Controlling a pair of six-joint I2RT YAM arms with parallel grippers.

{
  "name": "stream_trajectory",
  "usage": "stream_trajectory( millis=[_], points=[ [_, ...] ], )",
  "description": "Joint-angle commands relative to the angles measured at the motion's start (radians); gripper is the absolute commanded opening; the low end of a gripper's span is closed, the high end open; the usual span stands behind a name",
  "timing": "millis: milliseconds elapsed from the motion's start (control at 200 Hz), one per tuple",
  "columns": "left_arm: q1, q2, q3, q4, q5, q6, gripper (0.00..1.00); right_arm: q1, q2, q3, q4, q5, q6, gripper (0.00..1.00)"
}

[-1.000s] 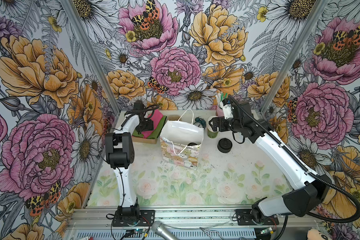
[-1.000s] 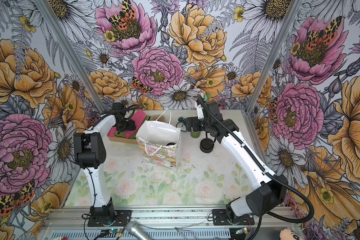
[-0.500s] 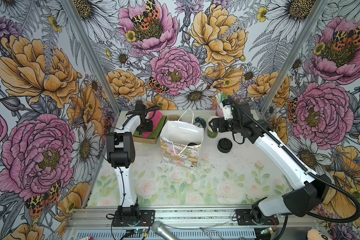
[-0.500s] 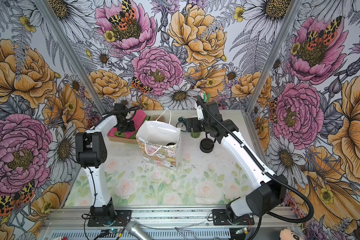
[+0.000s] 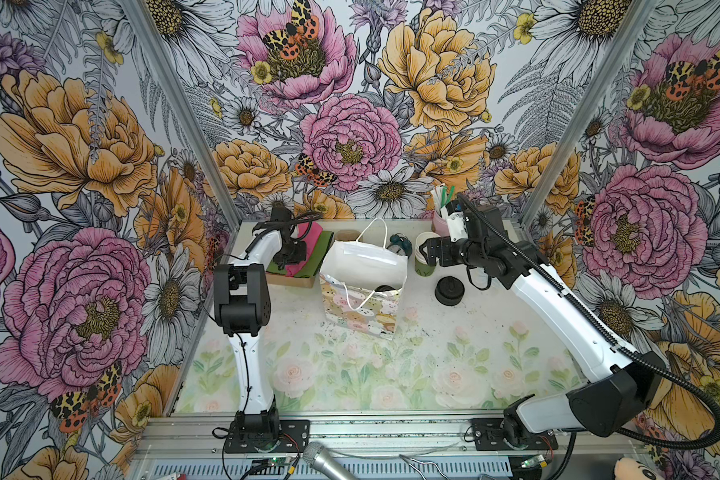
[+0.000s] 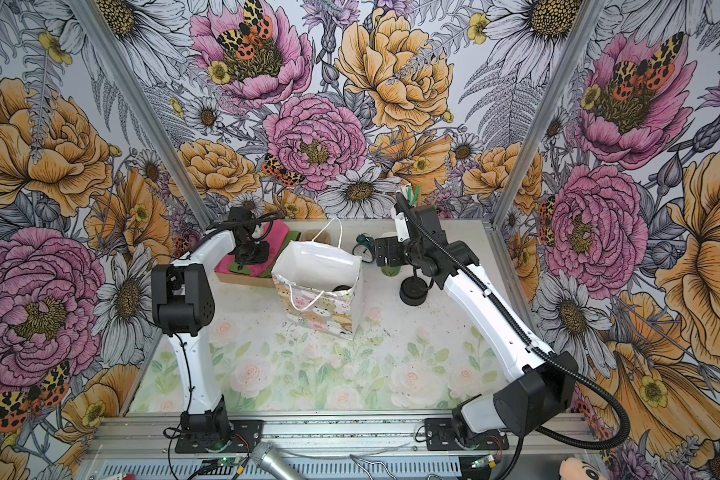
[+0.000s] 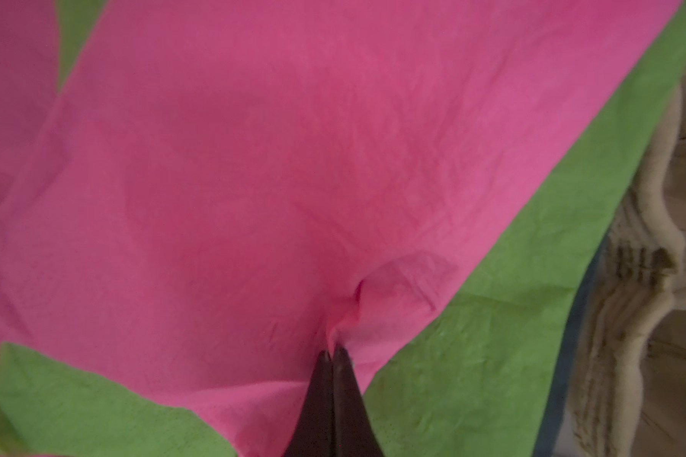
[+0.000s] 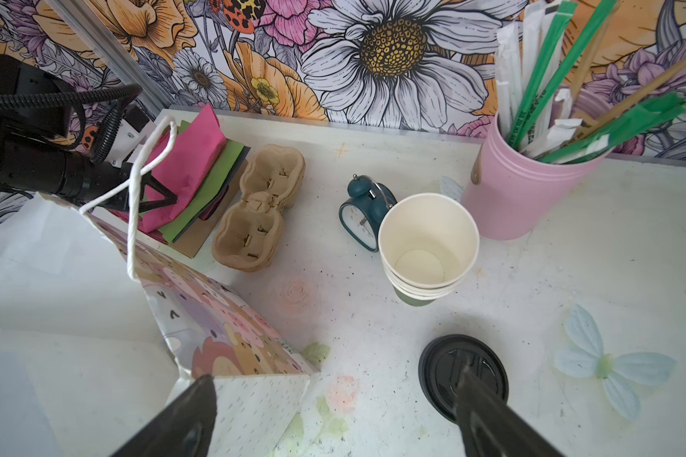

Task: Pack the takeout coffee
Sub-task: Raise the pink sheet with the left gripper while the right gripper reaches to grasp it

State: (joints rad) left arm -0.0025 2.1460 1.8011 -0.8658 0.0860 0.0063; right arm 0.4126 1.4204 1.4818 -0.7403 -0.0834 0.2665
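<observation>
White floral tabletop (image 5: 454,332), pink-orange flowered walls (image 5: 350,137)

Matt creased pink tissue paper (image 7: 254,178), rough moulded-pulp cup carrier (image 8: 259,205), slightly glossy black plastic lids (image 8: 440,368), smooth paper cup stack (image 8: 428,237).

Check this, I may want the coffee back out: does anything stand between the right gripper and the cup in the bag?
Yes: the bag wall stands between the right gripper and the takeout coffee; the bag's open top looks unobstructed.
</observation>
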Motion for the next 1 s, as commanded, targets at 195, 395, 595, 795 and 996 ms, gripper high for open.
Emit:
stream_trajectory(
  millis=[195,395,595,795,996],
  points=[
    [0.011,-0.286,0.077,0.007,0.105,-0.044,0.00,-0.002,-0.038,0.072,0.024,-0.045,-0.060,0.95],
    [0.008,-0.441,0.102,0.011,0.232,-0.041,0.00,0.030,-0.033,0.129,0.078,-0.120,-0.086,0.95],
    [-0.004,-0.549,0.134,0.011,0.422,-0.026,0.00,0.122,0.022,0.242,0.123,-0.142,-0.142,0.95],
    [-0.056,-0.621,0.135,0.011,0.576,0.000,0.00,0.207,0.104,0.361,0.156,-0.154,-0.205,0.95],
    [-0.113,-0.658,0.132,0.011,0.683,0.012,0.00,0.241,0.185,0.441,0.202,-0.185,-0.266,0.95]
  ],
)
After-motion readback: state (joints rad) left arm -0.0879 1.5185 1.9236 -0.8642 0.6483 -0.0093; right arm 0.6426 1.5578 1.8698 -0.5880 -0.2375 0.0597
